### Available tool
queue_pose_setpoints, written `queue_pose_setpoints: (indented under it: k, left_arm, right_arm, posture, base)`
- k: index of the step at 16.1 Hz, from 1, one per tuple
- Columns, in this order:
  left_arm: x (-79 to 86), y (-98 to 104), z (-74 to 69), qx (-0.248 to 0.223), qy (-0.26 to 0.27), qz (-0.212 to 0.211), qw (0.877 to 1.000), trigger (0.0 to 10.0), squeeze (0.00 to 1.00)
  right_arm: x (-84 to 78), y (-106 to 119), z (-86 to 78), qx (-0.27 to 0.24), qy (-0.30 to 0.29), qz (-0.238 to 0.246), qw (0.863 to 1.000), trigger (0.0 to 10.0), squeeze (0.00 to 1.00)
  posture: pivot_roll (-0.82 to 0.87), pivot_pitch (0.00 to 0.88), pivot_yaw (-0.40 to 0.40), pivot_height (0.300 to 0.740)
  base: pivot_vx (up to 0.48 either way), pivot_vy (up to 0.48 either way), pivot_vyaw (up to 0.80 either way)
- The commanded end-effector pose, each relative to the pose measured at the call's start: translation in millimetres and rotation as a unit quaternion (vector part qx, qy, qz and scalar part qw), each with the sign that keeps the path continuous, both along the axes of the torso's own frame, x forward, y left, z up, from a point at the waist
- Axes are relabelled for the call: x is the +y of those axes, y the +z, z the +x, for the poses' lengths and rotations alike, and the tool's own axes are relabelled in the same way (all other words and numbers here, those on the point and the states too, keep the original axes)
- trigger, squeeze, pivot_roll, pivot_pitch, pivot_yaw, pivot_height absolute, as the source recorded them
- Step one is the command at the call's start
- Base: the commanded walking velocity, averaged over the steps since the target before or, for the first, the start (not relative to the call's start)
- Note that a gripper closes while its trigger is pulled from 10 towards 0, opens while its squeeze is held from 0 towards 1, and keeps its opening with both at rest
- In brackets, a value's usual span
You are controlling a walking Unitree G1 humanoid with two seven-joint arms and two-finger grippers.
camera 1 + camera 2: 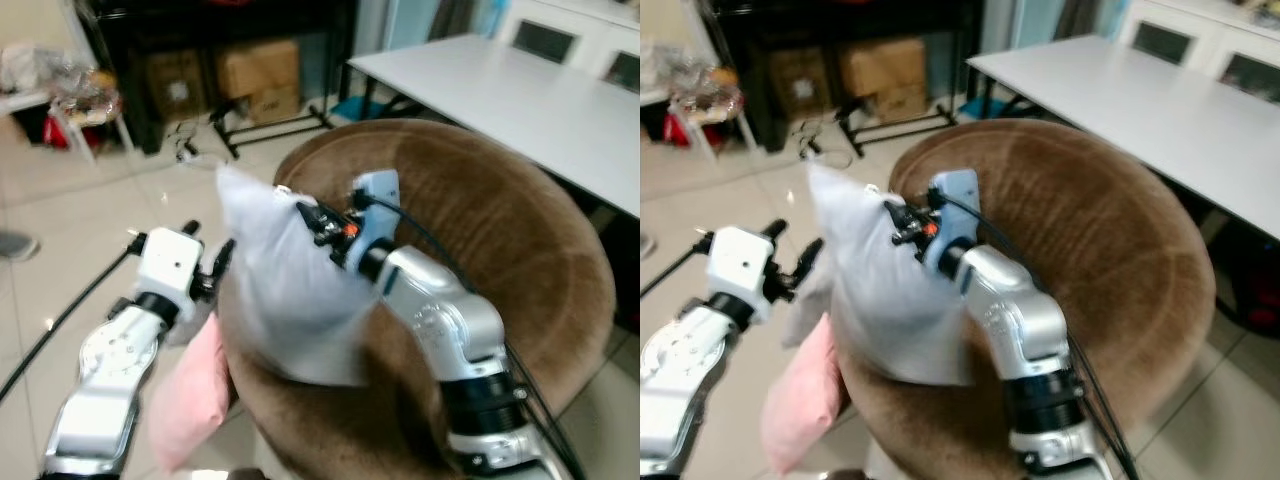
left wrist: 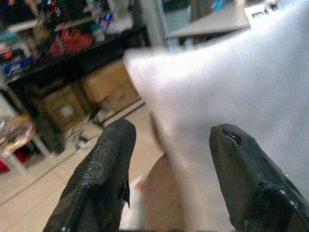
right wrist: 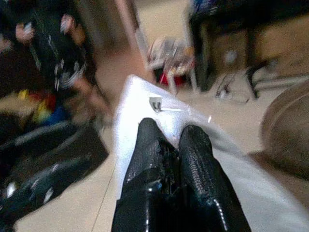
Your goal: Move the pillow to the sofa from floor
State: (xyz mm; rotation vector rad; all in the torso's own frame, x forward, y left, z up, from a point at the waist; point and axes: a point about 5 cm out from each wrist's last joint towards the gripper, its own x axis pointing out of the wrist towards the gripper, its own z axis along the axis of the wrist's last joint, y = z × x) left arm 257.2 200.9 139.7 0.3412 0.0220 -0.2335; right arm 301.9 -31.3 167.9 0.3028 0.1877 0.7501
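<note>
Head views first: the white pillow [image 1: 285,290] hangs over the near rim of the round brown sofa [image 1: 520,250], which looks like fuzzy velvet. Its long axis runs from a pointed corner up top, toward the room, down to a straight lower edge hanging over the sofa's near rim. The right gripper [image 1: 318,222] pinches the pillow near that upper edge, silver arm reaching in over the seat. The left gripper [image 1: 222,262] sits just beside the pillow's left side, by the sofa's outer wall. A pink pillow [image 1: 195,395] droops below the white one against the sofa's outside. Behind are a white table [image 1: 520,95], cardboard boxes [image 1: 258,75] under a dark shelf and a tiled floor [image 1: 70,230].

Left wrist view: both textured black fingers [image 2: 104,179] are spread wide with nothing between them. The white fabric fills the space just past one finger, smooth and a bit blown out. You get the boxes closer here.

Right wrist view: the two fingers [image 3: 149,159] are pressed together on the pillow's corner, fabric bunched under them, with a small tag visible. A person [image 3: 67,63] in dark clothes stands in the blurry background.
</note>
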Motion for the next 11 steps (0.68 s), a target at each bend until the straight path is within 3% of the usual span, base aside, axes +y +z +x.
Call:
queue_pose_setpoints:
  k: [1,11]
  left_arm:
    - [-5.6,-1,1.3,0.003,-0.014,0.004,1.000,10.0,0.00]
    - [-12.2,-10,-4.8,0.034,-0.062,0.020,0.997,10.0,0.00]
  right_arm:
    - [-3.0,16,2.5,-0.037,-0.007,0.010,0.999,10.0,0.00]
    - [7.2,19,9.5,-0.032,0.017,-0.002,0.999,10.0,0.00]
  posture:
    - [0.01,0.000,-0.038,0.740]
    - [0.01,0.000,-0.043,0.740]
  base:
    - [0.000,0.000,0.00]
    - [0.000,0.000,0.00]
